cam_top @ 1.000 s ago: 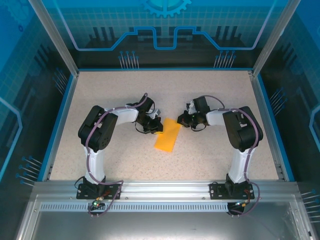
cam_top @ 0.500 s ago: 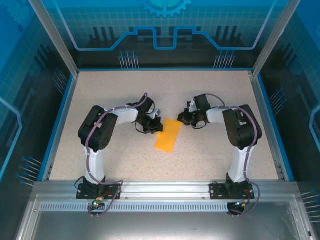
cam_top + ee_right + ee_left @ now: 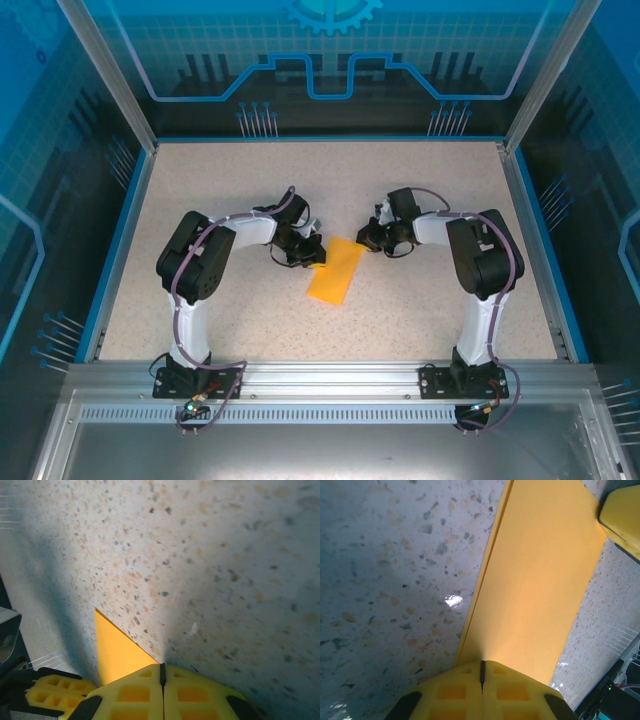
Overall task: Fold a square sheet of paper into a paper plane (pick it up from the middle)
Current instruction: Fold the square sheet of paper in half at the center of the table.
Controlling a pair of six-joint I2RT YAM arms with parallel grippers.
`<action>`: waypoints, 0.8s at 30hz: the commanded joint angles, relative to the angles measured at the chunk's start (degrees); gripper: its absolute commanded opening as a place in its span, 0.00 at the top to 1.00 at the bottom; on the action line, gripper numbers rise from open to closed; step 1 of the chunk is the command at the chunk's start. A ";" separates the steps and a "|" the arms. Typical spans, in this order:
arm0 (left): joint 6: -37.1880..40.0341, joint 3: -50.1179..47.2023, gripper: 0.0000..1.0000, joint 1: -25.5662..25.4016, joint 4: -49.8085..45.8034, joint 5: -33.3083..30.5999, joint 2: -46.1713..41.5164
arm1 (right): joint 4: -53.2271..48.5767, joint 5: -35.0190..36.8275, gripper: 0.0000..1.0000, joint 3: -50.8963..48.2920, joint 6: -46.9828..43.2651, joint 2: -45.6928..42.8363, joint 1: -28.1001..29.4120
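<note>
Paper strip (image 3: 335, 271), long axis near-left to far-right; left claw (image 3: 481, 664) and right claw (image 3: 161, 667) both together.

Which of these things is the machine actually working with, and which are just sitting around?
In the job: folded orange sheet of paper; left end effector, shut; right end effector, shut.
Just there: speckled table; blue enclosure walls.

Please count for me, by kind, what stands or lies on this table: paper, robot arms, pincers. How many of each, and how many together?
Orange-yellow paper: 1
Robot arms: 2, the left arm and the right arm
Pincers: 2, the left pincer and the right pincer
Total: 5
</note>
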 commanded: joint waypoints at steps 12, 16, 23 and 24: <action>0.53 0.53 1.00 -0.72 -7.64 -3.33 2.31 | -17.04 0.19 0.92 8.46 -3.63 -5.64 1.22; 0.79 0.71 1.00 -0.74 -8.27 -3.50 2.29 | -17.87 -2.17 0.92 10.98 -4.37 -3.91 0.93; 0.89 0.73 1.00 -0.74 -8.36 -3.30 2.19 | -18.90 -4.58 0.90 14.80 -4.21 -2.48 0.60; 0.99 0.75 1.00 -0.74 -8.38 -3.30 2.20 | -18.93 -4.48 0.90 14.58 -4.30 -2.87 0.76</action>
